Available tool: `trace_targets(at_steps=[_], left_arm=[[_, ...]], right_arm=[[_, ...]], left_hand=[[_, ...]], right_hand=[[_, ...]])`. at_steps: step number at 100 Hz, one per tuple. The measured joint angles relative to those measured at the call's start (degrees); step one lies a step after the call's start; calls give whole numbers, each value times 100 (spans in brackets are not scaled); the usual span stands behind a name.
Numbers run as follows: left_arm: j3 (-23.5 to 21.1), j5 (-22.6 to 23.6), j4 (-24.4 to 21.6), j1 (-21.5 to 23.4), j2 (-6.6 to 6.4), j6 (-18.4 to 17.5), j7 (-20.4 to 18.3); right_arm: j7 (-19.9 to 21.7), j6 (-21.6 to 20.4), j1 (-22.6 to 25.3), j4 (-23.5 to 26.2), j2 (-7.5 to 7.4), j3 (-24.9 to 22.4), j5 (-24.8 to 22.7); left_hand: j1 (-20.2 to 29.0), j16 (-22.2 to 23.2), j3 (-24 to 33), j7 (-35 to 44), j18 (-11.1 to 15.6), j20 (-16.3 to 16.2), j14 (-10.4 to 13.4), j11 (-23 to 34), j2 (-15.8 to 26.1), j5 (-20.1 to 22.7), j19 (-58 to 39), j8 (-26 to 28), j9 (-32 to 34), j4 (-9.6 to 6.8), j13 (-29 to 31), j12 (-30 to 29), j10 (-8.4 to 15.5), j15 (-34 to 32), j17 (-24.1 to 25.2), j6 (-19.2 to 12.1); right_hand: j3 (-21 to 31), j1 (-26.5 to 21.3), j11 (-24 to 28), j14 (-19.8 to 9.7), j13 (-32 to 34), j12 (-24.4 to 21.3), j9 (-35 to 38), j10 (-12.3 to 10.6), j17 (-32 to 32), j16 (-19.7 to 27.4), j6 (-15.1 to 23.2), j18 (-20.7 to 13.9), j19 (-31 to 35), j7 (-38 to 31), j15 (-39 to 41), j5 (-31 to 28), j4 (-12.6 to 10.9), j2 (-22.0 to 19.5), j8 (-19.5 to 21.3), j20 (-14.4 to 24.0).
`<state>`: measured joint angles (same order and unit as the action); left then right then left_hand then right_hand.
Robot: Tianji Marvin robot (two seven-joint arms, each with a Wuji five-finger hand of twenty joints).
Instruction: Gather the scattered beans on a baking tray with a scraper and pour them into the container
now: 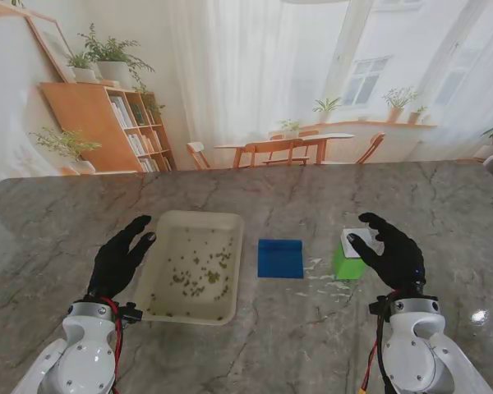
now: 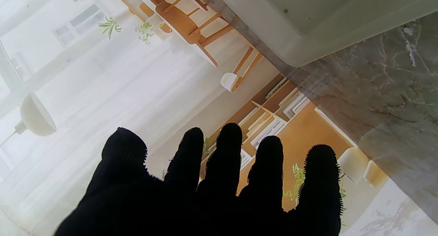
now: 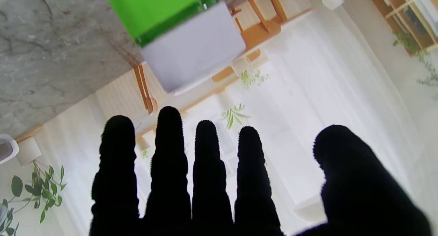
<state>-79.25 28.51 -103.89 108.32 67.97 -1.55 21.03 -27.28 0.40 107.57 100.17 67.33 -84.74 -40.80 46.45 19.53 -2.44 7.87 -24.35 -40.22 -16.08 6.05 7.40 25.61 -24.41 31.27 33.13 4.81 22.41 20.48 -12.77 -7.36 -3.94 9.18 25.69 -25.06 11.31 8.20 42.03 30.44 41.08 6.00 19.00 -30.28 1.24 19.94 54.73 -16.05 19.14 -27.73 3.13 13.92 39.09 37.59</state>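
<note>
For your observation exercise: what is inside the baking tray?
Scattered small beans lie across the baking tray floor. Nothing else shows inside; no part is covered.

- Container [image 1: 349,261]: right portion hidden behind right hand [image 1: 392,253], centre right, stand view.
- Beans [image 1: 199,271] in baking tray [image 1: 166,231]: too small to count.

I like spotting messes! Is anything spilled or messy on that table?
No. The small pale patches on the table between the blue scraper and the green container are markings of the marbled table top, not a spill. The beans are scattered, but inside the baking tray.
</note>
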Motion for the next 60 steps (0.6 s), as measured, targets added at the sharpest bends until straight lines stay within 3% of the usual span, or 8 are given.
trace_targets(at_steps=[6, 19, 33, 38, 52, 60], left_arm=[[0, 91, -19, 26, 0, -35, 28], [24, 70, -46, 56, 0, -86, 126], [32, -3, -91, 77, 2, -59, 88], [35, 22, -95, 82, 2, -58, 92], [49, 55, -91, 69, 1, -20, 76], [91, -79, -75, 18, -2, 20, 7]], right_arm=[[-154, -79, 0, -5, 8, 6, 43], [19, -195, 20, 21, 12, -88, -70], [-56, -425, 53, 56, 13, -194, -114], [-15, -565, 69, 76, 16, -306, -168], [783, -938, 123, 166, -7, -780, -272], [1280, -1136, 192, 207, -62, -1043, -61]], left_hand=[[0, 0, 1, 0, 0, 0, 0, 0, 0, 0, 0, 1, 0, 0, 0, 0, 0, 0, -1, 0], [0, 0, 1, 0, 0, 0, 0, 0, 0, 0, 0, 1, 0, 0, 0, 0, 0, 0, -2, 0], [1, 0, 1, 0, -1, 0, 0, 0, 0, 0, 0, 2, 1, 0, 0, 0, 0, 0, -2, 0], [0, 0, 1, 0, -1, 0, 0, 0, 0, 0, 0, 2, 1, 0, 0, 0, 0, 0, -2, 0], [1, 0, 1, 0, -1, -1, -1, 0, 0, 0, -49, 2, 1, 0, 0, 0, 0, 0, -2, 0], [1, 0, 1, 0, -1, -1, -1, 0, 0, 0, -49, 2, 1, 0, 0, 0, 0, 0, -2, 0]], right_hand=[[0, 0, 0, 0, 0, 0, 0, 0, -2, 0, -5, 2, -32, 0, 0, 0, 0, 0, 0, 0], [0, -1, 0, 0, 0, 0, 0, 0, -2, 0, -11, 2, -43, 0, -1, 1, 0, 7, -1, 0], [-3, 1, -15, -1, -21, -1, -141, -2, -38, 0, -105, 2, -232, 81, -107, 89, 0, 122, -4, 0], [-2, 19, -24, -37, -164, -6, -287, -3, -101, 79, -164, -23, -403, 199, -233, 297, 0, 171, -60, -156], [13, 194, -237, -67, -582, -203, -764, 1, -359, 476, -617, -204, -906, 598, -671, 708, 0, 305, -220, -664], [89, 310, -387, -108, -946, -352, -1113, 50, -562, 755, -970, -265, -1222, 867, -959, 1045, 0, 389, -356, -899]])
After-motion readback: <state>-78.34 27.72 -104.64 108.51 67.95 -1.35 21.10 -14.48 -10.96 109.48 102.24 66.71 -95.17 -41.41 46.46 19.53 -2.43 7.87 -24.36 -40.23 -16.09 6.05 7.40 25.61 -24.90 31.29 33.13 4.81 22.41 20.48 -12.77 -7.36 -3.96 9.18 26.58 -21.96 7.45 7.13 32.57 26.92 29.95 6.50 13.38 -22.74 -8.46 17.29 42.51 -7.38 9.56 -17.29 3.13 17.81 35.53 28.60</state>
